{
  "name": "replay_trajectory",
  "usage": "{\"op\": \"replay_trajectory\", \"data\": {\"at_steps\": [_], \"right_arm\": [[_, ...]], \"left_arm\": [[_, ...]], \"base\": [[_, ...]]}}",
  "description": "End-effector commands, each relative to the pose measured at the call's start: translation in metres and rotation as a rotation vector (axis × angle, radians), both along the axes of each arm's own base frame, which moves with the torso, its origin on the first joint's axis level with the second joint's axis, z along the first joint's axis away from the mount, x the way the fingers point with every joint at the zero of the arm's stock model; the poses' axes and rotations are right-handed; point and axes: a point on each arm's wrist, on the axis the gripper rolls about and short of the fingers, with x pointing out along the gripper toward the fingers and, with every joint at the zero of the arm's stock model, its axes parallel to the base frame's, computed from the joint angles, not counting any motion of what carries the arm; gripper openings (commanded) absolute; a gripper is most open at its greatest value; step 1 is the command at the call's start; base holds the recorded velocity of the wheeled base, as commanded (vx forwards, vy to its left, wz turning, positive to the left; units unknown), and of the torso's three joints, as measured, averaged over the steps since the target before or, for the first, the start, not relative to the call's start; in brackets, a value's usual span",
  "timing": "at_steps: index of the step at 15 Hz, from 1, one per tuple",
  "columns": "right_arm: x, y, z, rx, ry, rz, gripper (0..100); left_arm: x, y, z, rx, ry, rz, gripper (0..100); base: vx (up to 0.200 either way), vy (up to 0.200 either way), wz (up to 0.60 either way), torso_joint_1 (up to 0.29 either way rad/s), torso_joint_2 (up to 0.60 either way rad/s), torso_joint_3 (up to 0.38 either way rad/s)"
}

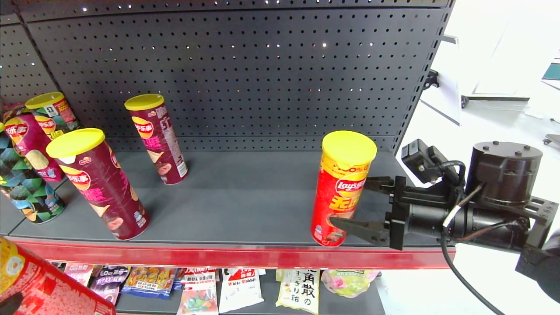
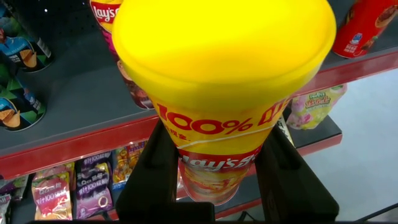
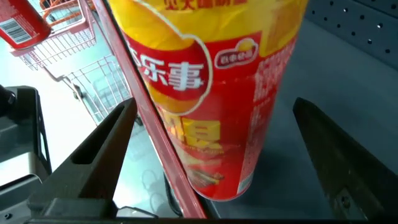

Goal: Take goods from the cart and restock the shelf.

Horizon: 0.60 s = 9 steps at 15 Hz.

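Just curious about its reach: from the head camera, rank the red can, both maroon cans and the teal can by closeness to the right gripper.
1. Red can, between the open fingers of the right gripper.
2. Rear maroon can, by the back panel.
3. Front maroon can, farther left.
4. Teal can, far left.

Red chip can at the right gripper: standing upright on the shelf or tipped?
Upright: the red chip can stands base-down on the shelf, yellow lid on top, inside the open right gripper.
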Motion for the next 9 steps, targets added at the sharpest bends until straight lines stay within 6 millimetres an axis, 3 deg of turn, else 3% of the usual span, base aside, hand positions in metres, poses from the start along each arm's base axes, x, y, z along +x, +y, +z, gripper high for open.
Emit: {"op": "replay_trajectory", "data": {"at_steps": [1, 2, 5, 9], "right_arm": [[-0.020, -0.010, 0.001, -0.001, -0.004, -0.003, 100], [-0.023, -0.012, 0.000, -0.001, -0.002, -0.003, 100], [-0.062, -0.035, 0.000, -0.004, -0.031, -0.059, 100], [-0.103, -0.088, 0.018, 0.020, -0.168, -0.460, 100]], "left_arm": [[0.001, 0.000, -0.001, 0.001, 0.006, -0.001, 0], [0.001, 0.000, -0.001, 0.001, 0.006, -0.001, 0], [0.007, -0.001, 0.004, -0.001, 0.011, -0.014, 0], [0.027, -0.003, 0.020, -0.004, -0.012, -0.022, 0]], "base": [[0.000, 0.000, 0.00, 0.000, 0.00, 0.000], [0.000, 0.000, 0.00, 0.000, 0.00, 0.000], [0.000, 0.000, 0.00, 0.000, 0.00, 0.000], [0.000, 0.000, 0.00, 0.000, 0.00, 0.000]]}}
